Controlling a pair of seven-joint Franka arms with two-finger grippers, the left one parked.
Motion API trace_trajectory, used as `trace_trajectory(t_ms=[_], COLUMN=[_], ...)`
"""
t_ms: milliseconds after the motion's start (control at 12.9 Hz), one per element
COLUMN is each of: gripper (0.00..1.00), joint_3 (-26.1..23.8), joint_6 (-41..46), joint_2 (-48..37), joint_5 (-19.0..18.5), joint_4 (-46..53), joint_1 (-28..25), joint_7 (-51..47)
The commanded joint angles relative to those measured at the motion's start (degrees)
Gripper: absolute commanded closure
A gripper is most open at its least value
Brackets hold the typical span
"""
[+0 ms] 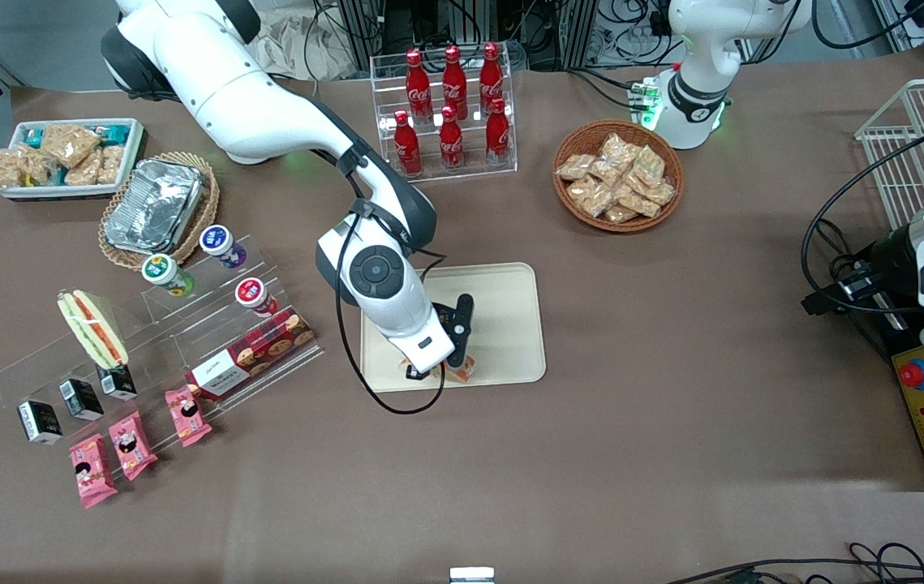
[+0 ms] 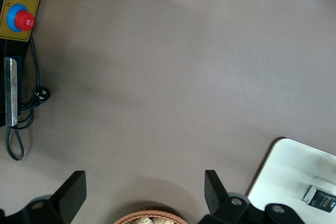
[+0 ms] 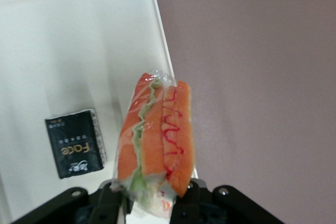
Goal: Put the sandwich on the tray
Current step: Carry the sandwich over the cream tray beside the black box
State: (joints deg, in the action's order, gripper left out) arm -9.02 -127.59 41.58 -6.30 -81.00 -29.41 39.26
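My right gripper (image 1: 447,367) is shut on the sandwich (image 1: 462,369), a clear-wrapped wedge with red-orange filling and a little green. In the right wrist view the sandwich (image 3: 157,140) stands upright between the jaws of the gripper (image 3: 152,195). It hangs over the edge of the cream tray (image 1: 510,324) that is nearest the front camera. The tray's rim and the brown table both show under it in the right wrist view (image 3: 79,51). A twin sandwich (image 1: 92,326) leans on the clear acrylic stand on the side away from the working arm.
A small black packet (image 1: 414,372) lies on the tray beside the gripper; it also shows in the right wrist view (image 3: 76,150). A Coke bottle rack (image 1: 449,109), a wicker snack basket (image 1: 617,176), a foil tray (image 1: 152,204) and pink snack packs (image 1: 133,444) stand around.
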Motion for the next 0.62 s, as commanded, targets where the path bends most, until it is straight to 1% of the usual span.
trace_trajectory(t_ms=[0, 78, 311, 467, 544], gripper=[0.28, 0.01, 0.00, 0.00, 0.00], joint_3=[0.3, 0.3, 0.3, 0.4, 0.2], joint_6=[-0.4, -0.2, -0.1, 0.5, 2.6], joint_2=[0.2, -0.1, -0.3, -2.2, -3.9], joint_5=[-3.1, -3.2, -3.0, -2.3, -2.0], joint_4=[0.5, 0.1, 0.2, 0.4, 0.4], joint_1=[-3.0, -3.1, -2.4, -1.9, 0.6], joint_7=[-3.3, -3.5, -3.0, -3.0, -3.1])
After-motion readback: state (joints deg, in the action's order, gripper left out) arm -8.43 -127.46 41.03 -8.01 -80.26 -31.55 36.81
